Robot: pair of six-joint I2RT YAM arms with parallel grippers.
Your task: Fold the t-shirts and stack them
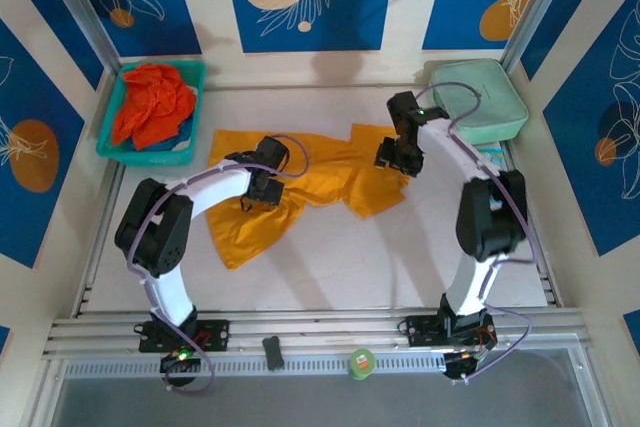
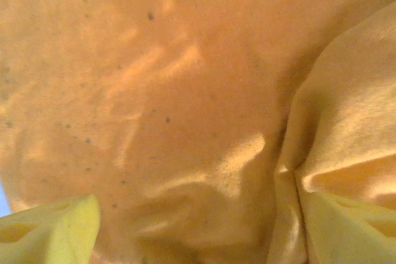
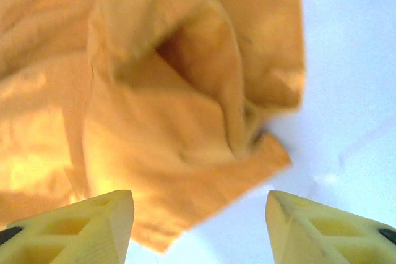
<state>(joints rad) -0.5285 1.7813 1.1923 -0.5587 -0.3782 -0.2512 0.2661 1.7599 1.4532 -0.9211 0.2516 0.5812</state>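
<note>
We see the yellow-orange t-shirt (image 1: 330, 182) lying crumpled across the middle of the bench (image 1: 400, 257), nearer its far edge. Our left claw (image 1: 262, 187) hangs close over the shirt's left part, its fingers (image 2: 55, 233) spread wide, with cloth beneath and nothing gripped. Our right claw (image 1: 393, 159) sits above the shirt's right end, fingers (image 3: 80, 227) apart and holding nothing. The red-orange t-shirt (image 1: 150, 102) is bunched in the teal basket (image 1: 150, 156) at the far-left corner. A mint-green case (image 1: 480, 97) lies at the far-right corner.
</note>
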